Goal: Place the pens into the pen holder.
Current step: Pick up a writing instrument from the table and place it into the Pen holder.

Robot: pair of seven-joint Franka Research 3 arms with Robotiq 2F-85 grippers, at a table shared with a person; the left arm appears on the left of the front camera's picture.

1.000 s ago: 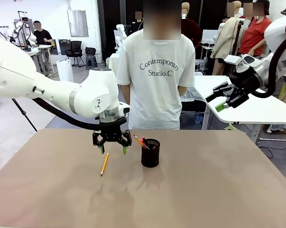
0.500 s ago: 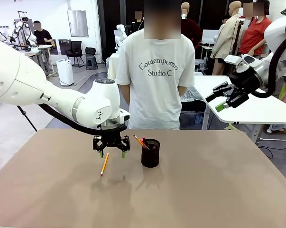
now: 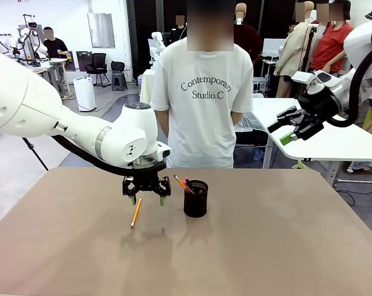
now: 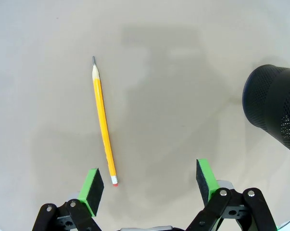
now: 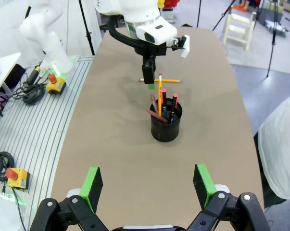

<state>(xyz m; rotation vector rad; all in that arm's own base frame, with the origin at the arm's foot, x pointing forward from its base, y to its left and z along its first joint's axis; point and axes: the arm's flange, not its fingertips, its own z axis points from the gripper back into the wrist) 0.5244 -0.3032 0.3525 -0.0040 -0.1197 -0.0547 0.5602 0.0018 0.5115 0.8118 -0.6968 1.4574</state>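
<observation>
While open, left end effector (image 3: pixel 147 197) hovers just beside the pencil (image 3: pixel 136 213).

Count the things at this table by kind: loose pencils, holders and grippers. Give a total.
Loose pencil: 1
Holder: 1
Grippers: 2, the left gripper and the right gripper
Total: 4
The sticks standing in the holder are too bunched to count.

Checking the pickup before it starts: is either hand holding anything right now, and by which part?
Nothing is held. The left hand hangs open over the table, beside the pencil's eraser end. The right hand is open and raised.
</observation>
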